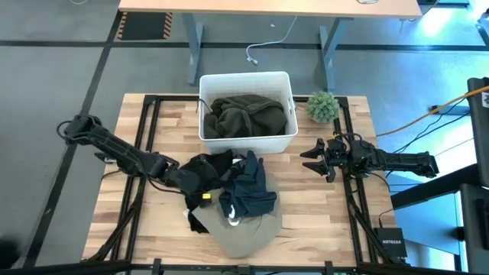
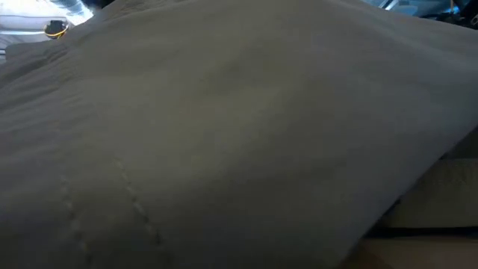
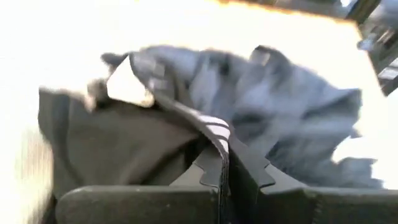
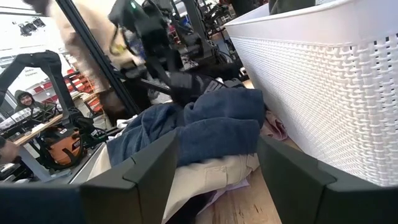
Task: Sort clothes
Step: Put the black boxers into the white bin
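A heap of clothes lies on the table's near middle: a black garment, a dark blue one on top, and a khaki-beige one beneath, reaching toward the near edge. A bit of pink shows under the blue one. A dark olive garment lies inside the white bin. My left gripper is at the heap's left side, shut on the black garment. My right gripper stands open to the right of the heap, with nothing between its fingers. My left gripper pinches an edge of the black garment, by a patch of white stripes, between its two shut fingers. The fingers come from the table's left, slanting down. The cloth runs slack from the fingers onto the heap.
A small green plant stands right of the bin. The khaki cloth fills the low view. Bare wood shows at the table's left and right of the heap. Black frame rails cross the tabletop.
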Robot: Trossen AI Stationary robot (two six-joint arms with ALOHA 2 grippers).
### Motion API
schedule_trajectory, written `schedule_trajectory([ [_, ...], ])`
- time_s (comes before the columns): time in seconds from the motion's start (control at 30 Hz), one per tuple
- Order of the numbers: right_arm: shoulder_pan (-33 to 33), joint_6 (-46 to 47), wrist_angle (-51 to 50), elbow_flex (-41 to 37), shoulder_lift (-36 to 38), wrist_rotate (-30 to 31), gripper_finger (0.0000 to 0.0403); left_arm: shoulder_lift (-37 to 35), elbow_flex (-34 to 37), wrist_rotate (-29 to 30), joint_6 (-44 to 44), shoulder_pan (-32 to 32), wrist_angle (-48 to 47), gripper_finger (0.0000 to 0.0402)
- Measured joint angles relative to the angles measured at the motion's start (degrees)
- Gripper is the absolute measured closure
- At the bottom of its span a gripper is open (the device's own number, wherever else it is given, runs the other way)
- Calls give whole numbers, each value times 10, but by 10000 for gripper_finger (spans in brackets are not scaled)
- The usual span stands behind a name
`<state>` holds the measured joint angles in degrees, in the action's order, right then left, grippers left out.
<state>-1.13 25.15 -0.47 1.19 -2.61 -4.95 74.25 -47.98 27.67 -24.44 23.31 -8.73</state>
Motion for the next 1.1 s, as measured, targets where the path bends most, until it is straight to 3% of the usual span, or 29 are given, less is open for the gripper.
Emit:
schedule_trajectory([
  [0.13, 0, 0, 0, 0, 0, 0, 166, -21, -43, 16, 74, -4, 35, 398],
  [0.37, 0, 0, 0, 0, 0, 0, 166, -39, -135, 35, 291, -53, 139, 398],
  [0.53, 0, 0, 0, 0, 0, 0, 166, -37, -201, 36, 448, -129, 211, 399],
  [0.67, 0, 0, 0, 0, 0, 0, 166, -37, -250, 41, 509, -216, 263, 399],
  [0.83, 0, 0, 0, 0, 0, 0, 166, -37, -272, 42, 481, -322, 258, 397],
  [1.1, 0, 0, 0, 0, 0, 0, 166, -9, -271, -12, 334, -415, 121, 381],
])
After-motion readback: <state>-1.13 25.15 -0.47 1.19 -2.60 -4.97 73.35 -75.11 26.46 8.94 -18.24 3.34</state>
